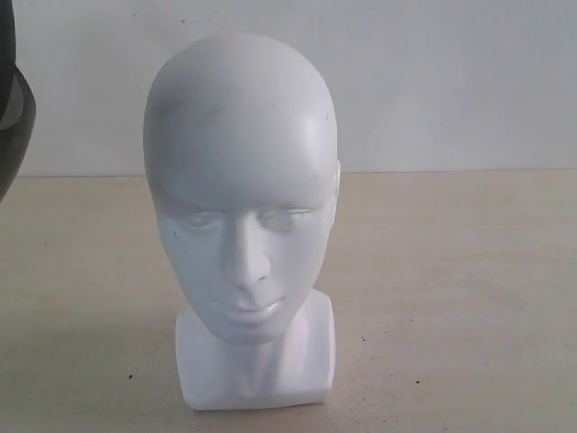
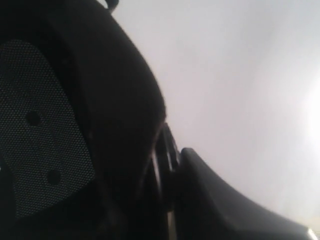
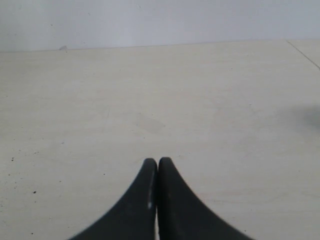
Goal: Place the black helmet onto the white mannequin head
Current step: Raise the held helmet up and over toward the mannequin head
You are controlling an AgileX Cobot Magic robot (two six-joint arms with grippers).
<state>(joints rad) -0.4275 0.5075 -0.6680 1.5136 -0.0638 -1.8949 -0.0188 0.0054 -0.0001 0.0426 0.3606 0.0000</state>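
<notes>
The white mannequin head [image 1: 242, 207] stands upright on its blocky neck base in the middle of the beige table, facing the exterior camera. Only a dark sliver of the black helmet [image 1: 11, 108] shows at that view's left edge, raised off the table. In the left wrist view the helmet [image 2: 100, 115] fills most of the picture, with its mesh padded lining [image 2: 40, 130] on show. My left gripper [image 2: 172, 170] is shut on the helmet's rim; one finger [image 2: 215, 200] lies on the outside. My right gripper [image 3: 158, 162] is shut and empty, low over bare table.
The beige table [image 1: 451, 289] runs back to a plain white wall [image 1: 451, 81]. Small dark specks dot the tabletop [image 3: 100, 115]. A faint shadow [image 3: 307, 117] lies on the table in the right wrist view.
</notes>
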